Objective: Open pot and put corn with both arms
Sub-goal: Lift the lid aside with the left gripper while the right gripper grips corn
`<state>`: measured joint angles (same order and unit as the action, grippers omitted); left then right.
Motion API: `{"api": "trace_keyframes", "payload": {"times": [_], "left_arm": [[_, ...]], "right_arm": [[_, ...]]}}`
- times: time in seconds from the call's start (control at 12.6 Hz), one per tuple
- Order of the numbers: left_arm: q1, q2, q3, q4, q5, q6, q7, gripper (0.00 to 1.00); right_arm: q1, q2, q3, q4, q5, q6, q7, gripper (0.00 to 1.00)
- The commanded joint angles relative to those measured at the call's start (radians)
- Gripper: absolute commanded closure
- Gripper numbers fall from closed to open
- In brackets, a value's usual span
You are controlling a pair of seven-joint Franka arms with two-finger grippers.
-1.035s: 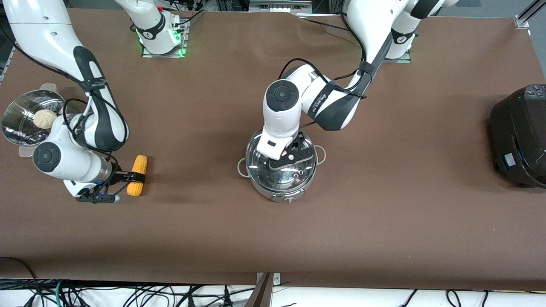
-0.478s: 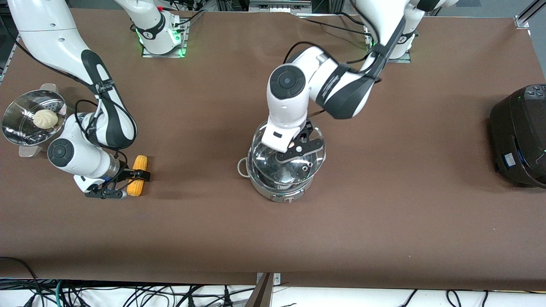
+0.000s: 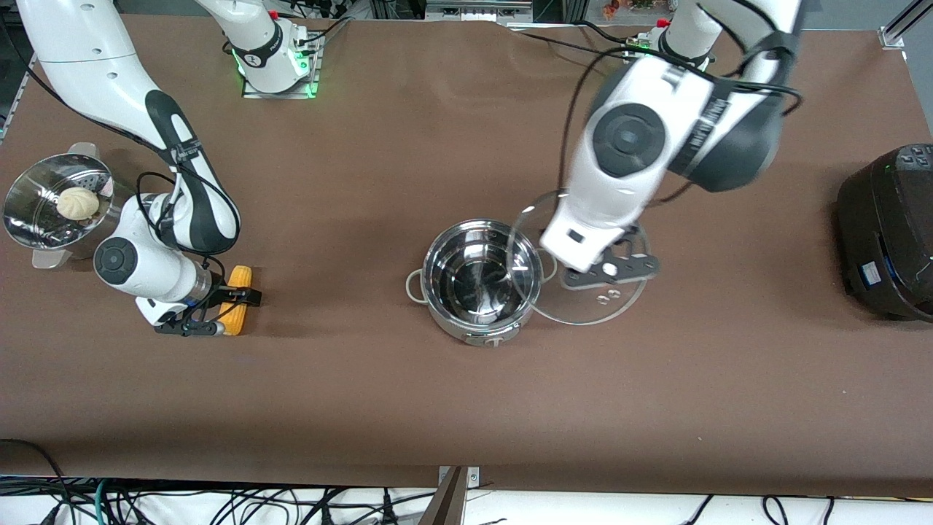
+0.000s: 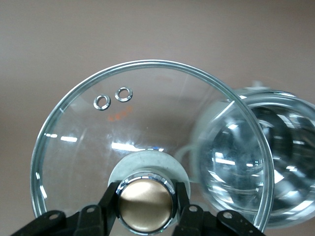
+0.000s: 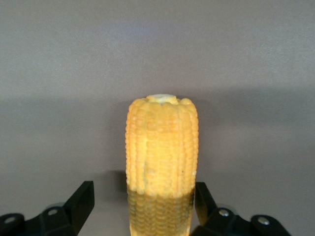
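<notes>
The steel pot [image 3: 477,332] stands uncovered in the middle of the table, and I see nothing inside it. Its glass lid [image 3: 592,310] hangs in the air, partly over the pot's rim on the side toward the left arm's end of the table. My left gripper [image 3: 609,270] is shut on the lid's knob [image 4: 145,206]. In the left wrist view the lid [image 4: 147,113] fills the picture, with the pot [image 4: 280,162] beneath its edge. The corn [image 3: 239,278] lies on the table near the right arm's end. My right gripper [image 3: 227,312] is open and straddles the corn [image 5: 161,147], with a gap at one finger.
A steel steamer basket [image 3: 29,233] with a white bun [image 3: 77,203] sits at the right arm's end, farther from the front camera than the corn. A black rice cooker [image 3: 885,233] stands at the left arm's end.
My left arm has lifted the lid off the pot and carried it toward the left arm's end. My right gripper has come down around the corn, and its jaws have narrowed a little.
</notes>
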<state>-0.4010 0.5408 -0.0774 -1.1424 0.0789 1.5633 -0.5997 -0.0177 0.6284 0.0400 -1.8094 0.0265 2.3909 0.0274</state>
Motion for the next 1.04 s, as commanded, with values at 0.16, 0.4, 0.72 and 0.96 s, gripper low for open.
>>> {"api": "trace_keyframes", "payload": {"times": [0.16, 0.4, 0.72, 0.96], "left_arm": [[0.244, -0.264, -0.022, -0.377, 0.015, 0.097, 0.379, 1.00], [0.394, -0.347, -0.024, -0.601, 0.010, 0.272, 0.576, 1.00], [0.455, -0.340, -0.022, -0.837, -0.001, 0.563, 0.595, 1.00], [0.462, -0.297, -0.022, -0.948, -0.010, 0.765, 0.595, 1.00]], "right_arm": [[-0.004, -0.004, 0.003, -0.005, 0.004, 0.011, -0.064, 0.95], [-0.004, -0.015, 0.003, -0.004, 0.004, 0.010, -0.061, 1.00], [-0.001, -0.104, 0.004, 0.043, 0.007, -0.138, -0.052, 0.99], [0.001, -0.160, 0.004, 0.174, 0.013, -0.381, -0.050, 0.98]]}}
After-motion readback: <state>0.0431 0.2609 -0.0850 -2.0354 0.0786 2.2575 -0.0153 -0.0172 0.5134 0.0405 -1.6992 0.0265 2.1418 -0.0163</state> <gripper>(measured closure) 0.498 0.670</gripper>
